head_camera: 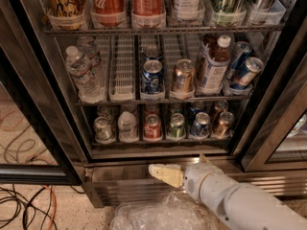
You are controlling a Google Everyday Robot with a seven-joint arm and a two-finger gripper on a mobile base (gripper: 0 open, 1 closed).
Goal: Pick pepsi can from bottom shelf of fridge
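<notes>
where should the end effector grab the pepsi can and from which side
Probably the upper side wall of the pepsi can, straight in from the open front. It stands upright at the front of the bottom shelf; the rack above blocks a top approach, and a green can and a copper-brown can flank it closely. The end effector is lower, by the base panel.

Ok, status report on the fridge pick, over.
Pincer low, before the fridge base panel. Pepsi can upright on bottom shelf, untouched. Green can and copper can flank it; nothing in front.
</notes>
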